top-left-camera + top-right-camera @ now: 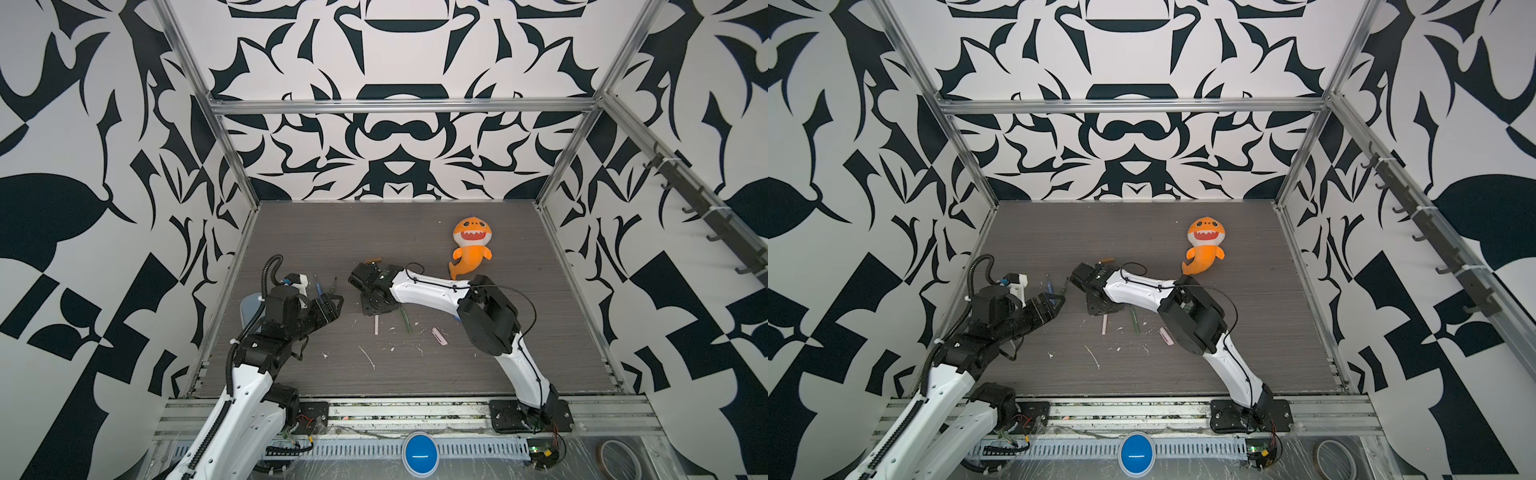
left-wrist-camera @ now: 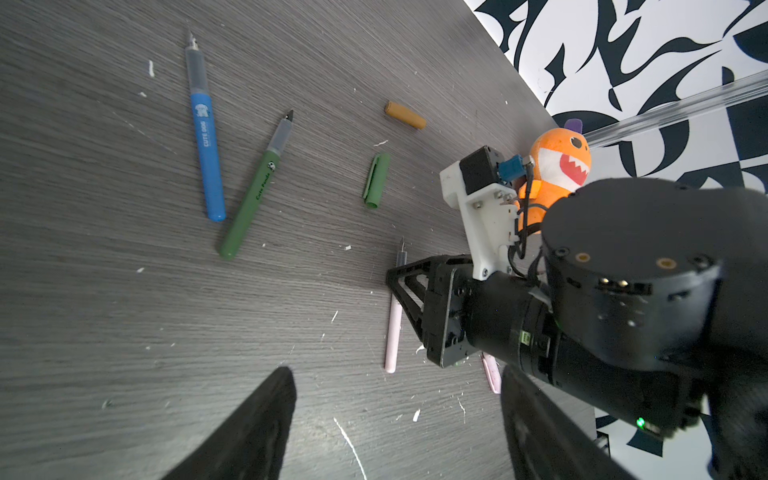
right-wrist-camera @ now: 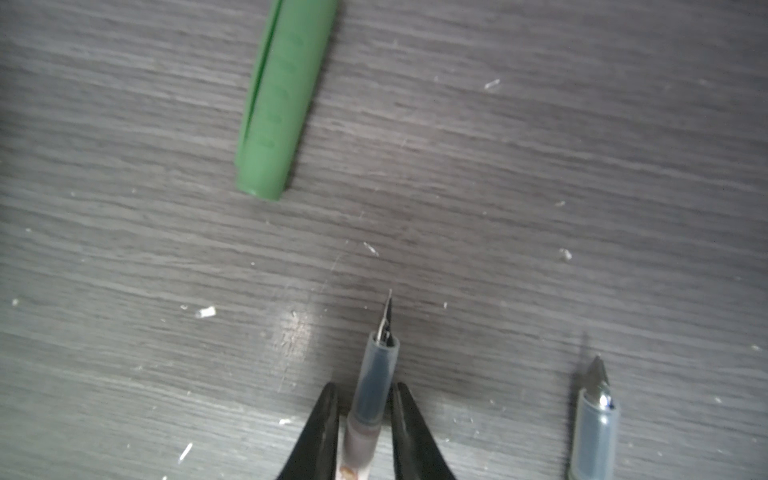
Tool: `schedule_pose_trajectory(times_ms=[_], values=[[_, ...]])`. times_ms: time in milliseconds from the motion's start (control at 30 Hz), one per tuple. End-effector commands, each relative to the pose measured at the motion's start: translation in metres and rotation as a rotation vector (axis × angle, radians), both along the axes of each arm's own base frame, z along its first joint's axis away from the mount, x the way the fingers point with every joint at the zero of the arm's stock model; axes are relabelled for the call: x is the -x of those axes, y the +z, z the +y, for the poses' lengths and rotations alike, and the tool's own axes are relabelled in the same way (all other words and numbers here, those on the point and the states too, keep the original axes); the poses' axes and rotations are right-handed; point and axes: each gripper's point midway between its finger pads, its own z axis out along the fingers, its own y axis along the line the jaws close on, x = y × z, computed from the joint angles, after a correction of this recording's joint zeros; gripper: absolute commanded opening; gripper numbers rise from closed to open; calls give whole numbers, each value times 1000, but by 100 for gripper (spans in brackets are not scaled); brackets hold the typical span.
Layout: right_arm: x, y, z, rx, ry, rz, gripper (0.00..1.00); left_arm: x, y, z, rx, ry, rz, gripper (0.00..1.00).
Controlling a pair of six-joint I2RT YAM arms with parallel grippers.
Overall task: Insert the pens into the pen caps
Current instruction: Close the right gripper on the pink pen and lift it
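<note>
**Pen between the fingers, caps waiting.** The right fingers (image 3: 326,432) straddle the pink pen (image 3: 374,395) at its clear grip section just behind the nib, closing in on either side but not yet pressed on it. The pen has not left the tabletop (image 3: 540,166) yet. A hold this close to the tip probably gives the steadiest control of the point when it is steered into a cap.

The nib aims toward the green cap (image 3: 274,104), which lies a little ahead with what looks like its open end facing the pen. The matching pink cap (image 1: 439,336) lies apart, nearer the front edge beside the right arm.

The left fingers (image 2: 257,428) are spread wide and empty above the tabletop, seemingly ready to steady a cap for the other arm.

A blue pen (image 2: 205,137) and a green pen (image 2: 253,195) lie uncapped close together on the left side, nibs toward the back wall. A mustard cap (image 2: 405,115) sits farther back, and a second dark green pen (image 1: 405,322) lies near the pink one. An orange plush shark (image 1: 471,245) lies well clear of the work. No pen appears capped yet.
</note>
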Motion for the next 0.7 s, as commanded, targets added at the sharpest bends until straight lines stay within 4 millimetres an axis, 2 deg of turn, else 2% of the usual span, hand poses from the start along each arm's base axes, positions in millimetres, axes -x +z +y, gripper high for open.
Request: schedule_pose_trajectory(times_ms=[0,133,367,500,667], values=[[-2,8,0,-15,-26,-15,24,3,-4,1,-12,-4,15,80],[-2,17,4,-64,-32,-30,15,2,-2,-1,-1,-10,8,80],[-8,58,0,-162,-35,-141,12,-6,13,-12,85,-31,-59,83],[-13,85,-14,-206,-53,-236,11,-12,19,-27,189,-82,-145,81],[-19,110,-39,-246,-82,-301,10,-10,30,-54,319,-234,-226,75]])
